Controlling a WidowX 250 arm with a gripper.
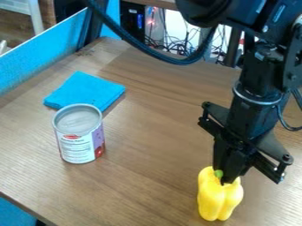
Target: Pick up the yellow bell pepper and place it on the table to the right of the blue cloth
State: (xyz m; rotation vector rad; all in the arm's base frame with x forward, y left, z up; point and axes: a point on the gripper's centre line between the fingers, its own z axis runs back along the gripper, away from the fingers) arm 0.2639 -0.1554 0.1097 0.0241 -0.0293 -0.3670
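At the lower right, the black gripper (pixel 227 178) points down over the work surface, shut on the top of a yellow bell pepper (pixel 219 198). The pepper is upright, its green stem (pixel 219 173) showing beside the gripper's tip. Whether the pepper's underside touches the table cannot be told. Left of centre stands a can (pixel 79 137) with a white and purple label and a silvery top. Just behind it lies a folded blue cloth (pixel 84 91), flat on the wood.
The brown wooden table (pixel 144 176) runs across the view, its near left edge slanting at the lower left. A blue panel (pixel 41 55) borders the far left side. Cables (pixel 183 42) hang behind the back edge, and a thick black hose (pixel 150 51) arches over the table's rear.
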